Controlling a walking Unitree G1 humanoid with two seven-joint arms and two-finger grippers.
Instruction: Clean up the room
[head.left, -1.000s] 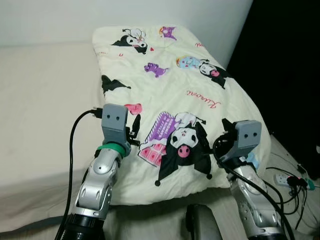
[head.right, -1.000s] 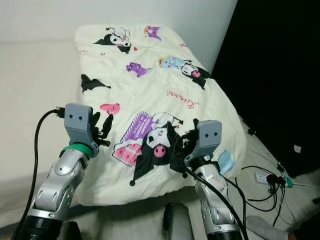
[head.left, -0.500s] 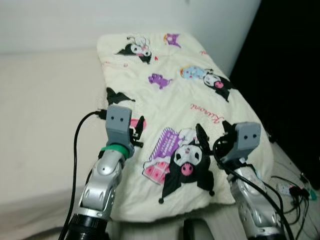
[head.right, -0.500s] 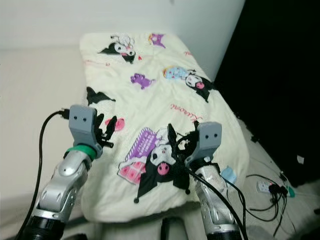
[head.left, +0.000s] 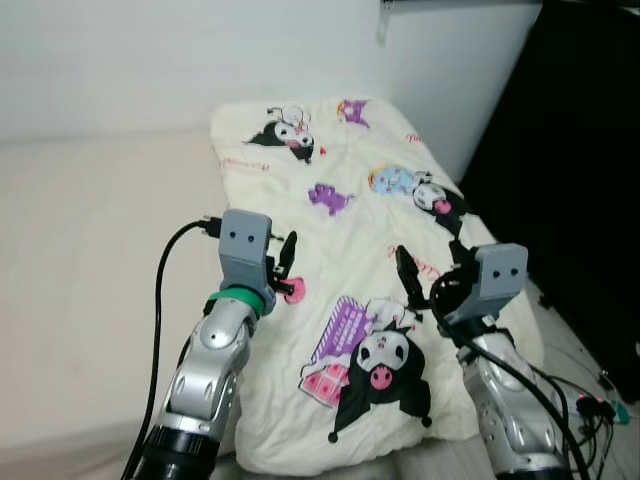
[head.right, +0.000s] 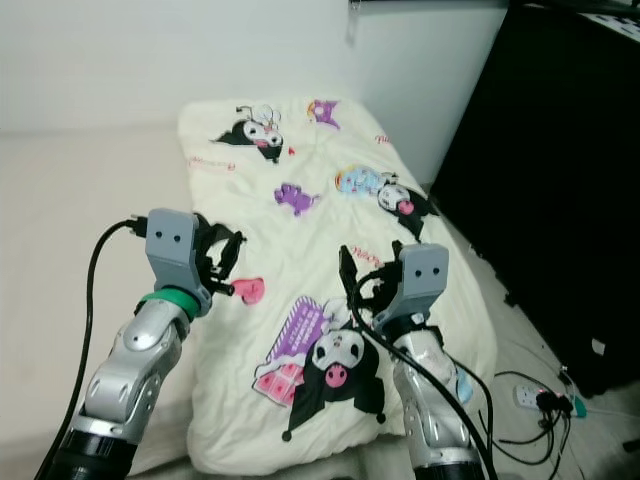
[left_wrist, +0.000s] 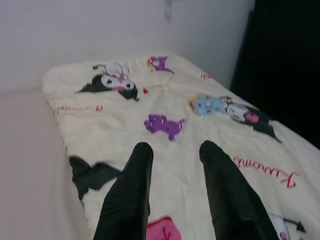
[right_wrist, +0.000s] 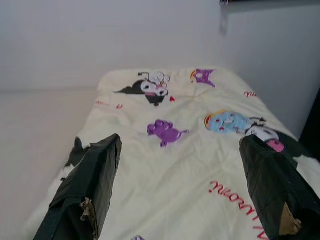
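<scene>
A cream-yellow quilted blanket printed with black-and-purple cartoon characters (head.left: 370, 300) lies spread flat along the right part of a beige-sheeted bed (head.left: 90, 270), reaching from the near edge to the white wall (head.left: 150, 60) at the far end. The left gripper (head.left: 282, 268) hangs above the blanket's left border, near a pink heart print; its two black fingers (left_wrist: 127, 195) stand slightly apart with nothing between them. The right gripper (head.right: 352, 278) hovers over the blanket's near-right area, just beyond a large black-eared character print (head.left: 382, 370); its fingers (right_wrist: 90, 185) are spread wide and hold nothing. A black cable (head.left: 160, 300) loops from the left wrist. To the right stands a black wardrobe (head.right: 560, 180). A white power strip with tangled cords (head.right: 535, 397) lies on the floor at the near right.
</scene>
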